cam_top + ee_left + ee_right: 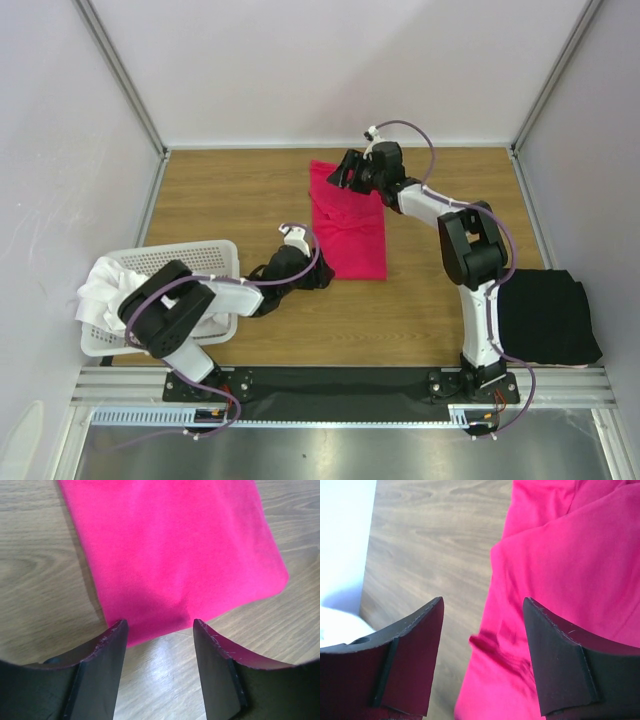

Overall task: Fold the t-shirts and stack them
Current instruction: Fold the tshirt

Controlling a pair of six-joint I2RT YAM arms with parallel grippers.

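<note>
A crimson-pink t-shirt (348,225) lies folded into a long strip in the middle of the wooden table. My left gripper (322,274) sits low at the shirt's near left corner. In the left wrist view it (160,630) is open, and the pink hem (175,550) lies just past its fingertips with bare wood between them. My right gripper (338,172) hovers at the far left corner. It (482,610) is open too, above the creased edge of the pink fabric (560,555). A black t-shirt (545,315) rests folded at the near right. White t-shirts (100,292) spill from the basket.
A white perforated basket (190,248) stands at the near left beside the left arm. Grey walls with metal posts close in the table on three sides. Bare wood (230,195) stretches left of the pink shirt.
</note>
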